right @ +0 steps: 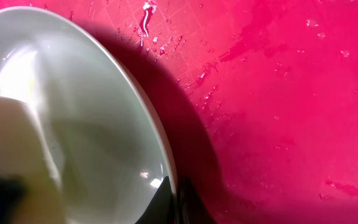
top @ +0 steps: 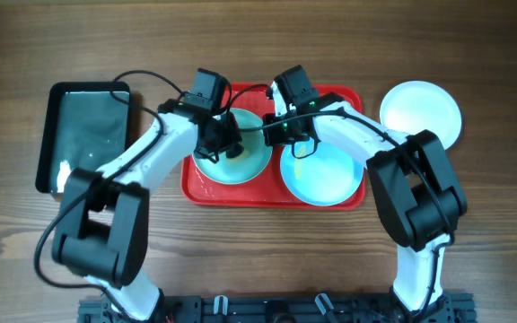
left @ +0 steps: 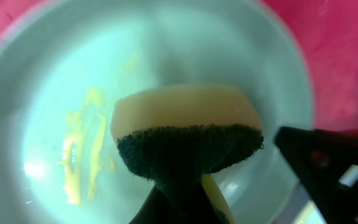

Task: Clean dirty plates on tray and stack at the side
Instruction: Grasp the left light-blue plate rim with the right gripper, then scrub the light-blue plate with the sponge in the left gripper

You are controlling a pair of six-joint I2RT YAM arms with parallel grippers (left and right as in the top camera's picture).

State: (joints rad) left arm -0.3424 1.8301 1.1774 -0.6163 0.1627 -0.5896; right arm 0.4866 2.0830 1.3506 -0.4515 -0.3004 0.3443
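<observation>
The red tray (top: pixel 276 203) holds two turquoise plates. My left gripper (top: pixel 226 146) is shut on a yellow sponge with a dark green scouring face (left: pixel 188 130) and holds it over the left plate (top: pixel 243 169). In the left wrist view, that plate (left: pixel 42 93) has yellow smears (left: pixel 79 149). My right gripper (top: pixel 283 135) is shut on this plate's right rim; in the right wrist view its jaws (right: pixel 178 202) sit on either side of the rim of the plate (right: pixel 92 124). The second turquoise plate (top: pixel 326 175) lies on the tray's right half. The white plate (top: pixel 420 112) lies on the table to the right of the tray.
A narrow black tray (top: pixel 83 135) with wet glints stands at the left of the table. The red tray's floor (right: pixel 278 93) is wet with droplets. The two arms meet closely over the tray's middle, with cables looping over its far edge.
</observation>
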